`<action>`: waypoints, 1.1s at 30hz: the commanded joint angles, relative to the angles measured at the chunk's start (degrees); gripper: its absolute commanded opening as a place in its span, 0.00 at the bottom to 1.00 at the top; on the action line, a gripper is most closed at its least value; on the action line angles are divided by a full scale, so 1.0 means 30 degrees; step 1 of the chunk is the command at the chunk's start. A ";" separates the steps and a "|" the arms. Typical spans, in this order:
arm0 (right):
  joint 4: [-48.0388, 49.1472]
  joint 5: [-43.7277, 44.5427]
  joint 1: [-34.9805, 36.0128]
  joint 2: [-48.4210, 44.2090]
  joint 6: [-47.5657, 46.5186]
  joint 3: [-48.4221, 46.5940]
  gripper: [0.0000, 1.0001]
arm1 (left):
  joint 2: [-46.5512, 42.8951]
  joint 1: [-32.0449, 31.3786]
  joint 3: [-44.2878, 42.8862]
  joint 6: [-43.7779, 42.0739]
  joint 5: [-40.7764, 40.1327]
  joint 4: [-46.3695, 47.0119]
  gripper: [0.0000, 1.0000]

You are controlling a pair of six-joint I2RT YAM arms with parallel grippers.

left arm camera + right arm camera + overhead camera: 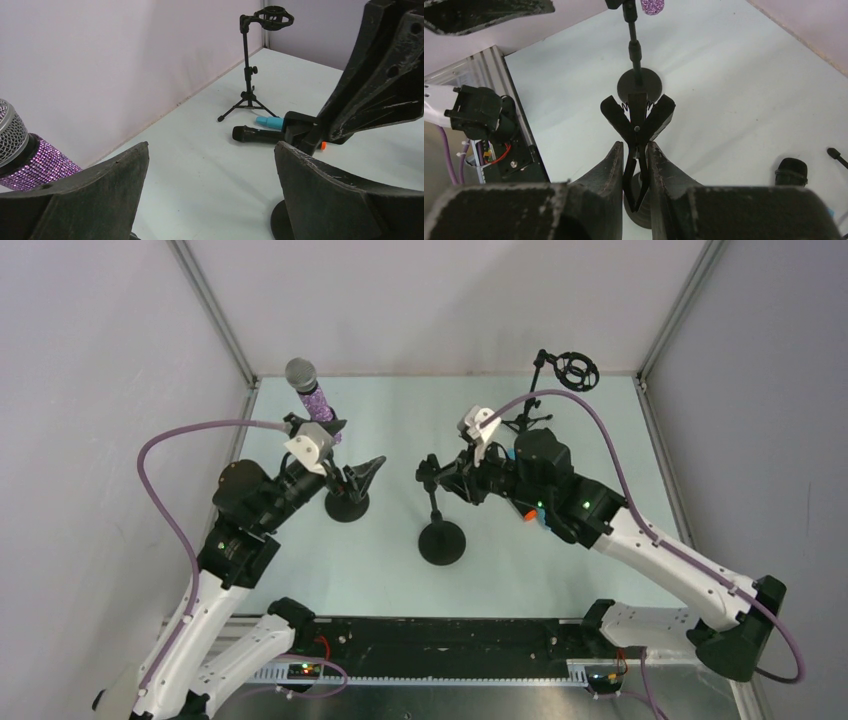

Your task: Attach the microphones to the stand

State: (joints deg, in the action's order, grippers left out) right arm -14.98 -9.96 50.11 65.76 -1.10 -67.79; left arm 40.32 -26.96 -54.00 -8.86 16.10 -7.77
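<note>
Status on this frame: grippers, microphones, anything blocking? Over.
Left gripper open beside purple microphone, apparently clipped on left stand. Right gripper shut on middle stand's clip. Black microphone, teal microphone on table, under right arm.

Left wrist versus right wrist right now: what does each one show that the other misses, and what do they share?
Only the left wrist: the tripod stand with its ring mount, the teal microphone lying near its feet, the mesh head of the purple microphone, and the left gripper, open and empty. Only the right wrist: the spring clip's mouth spread. Both: the right gripper at the clip, part of the purple microphone, and the black microphone lying on the table.
</note>
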 commanded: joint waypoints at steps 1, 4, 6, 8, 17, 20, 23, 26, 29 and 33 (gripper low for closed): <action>0.2073 -0.0669 0.0289 -0.1446 0.0306 0.1404 0.00 | -0.0224 0.0113 -0.0459 0.0373 0.0522 0.0693 1.00; 0.2340 -0.1143 0.0418 -0.1886 0.0155 0.2082 0.00 | -0.0192 0.0108 -0.0458 0.0372 0.0814 0.0684 1.00; 0.2344 -0.1077 0.0452 -0.2115 -0.0113 0.2436 0.00 | -0.0137 0.0110 -0.0469 0.0427 0.1152 0.0638 1.00; 0.2345 -0.0915 0.0336 -0.2228 -0.0201 0.2608 0.00 | -0.0116 0.0103 -0.0408 0.0449 0.1620 0.0584 1.00; 0.2614 -0.1859 -0.1291 -0.2509 0.0169 0.2637 0.50 | 0.0210 0.0108 -0.0375 0.0327 0.3402 0.0160 1.00; 0.2683 -0.2139 -0.1653 -0.2558 0.0075 0.2541 0.59 | 0.0316 0.0109 -0.0427 0.0274 0.3484 0.0121 1.00; 0.2594 -0.2596 -0.1939 -0.2693 0.0020 0.2283 0.66 | 0.0414 0.0110 -0.0478 0.0189 0.3520 0.0123 1.00; 0.1915 -0.3410 -0.2596 -0.2840 0.0145 0.1447 0.69 | 0.0494 0.0110 -0.0493 -0.0053 0.4131 0.0107 1.00; 0.0861 -0.4057 -0.3609 -0.2822 0.1218 0.0351 0.73 | 0.0647 0.0104 -0.0436 -0.0581 0.5085 0.0100 1.00; -0.0442 -0.3911 -0.5314 -0.2621 0.2311 -0.0324 0.76 | 0.0918 0.0111 -0.0374 -0.1013 0.6280 0.0066 1.00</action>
State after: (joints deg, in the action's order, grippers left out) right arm -13.19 -20.51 37.41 58.83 2.11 -65.25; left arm 42.46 -26.92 -54.00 -9.74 29.82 -7.90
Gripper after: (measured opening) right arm 0.756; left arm 0.996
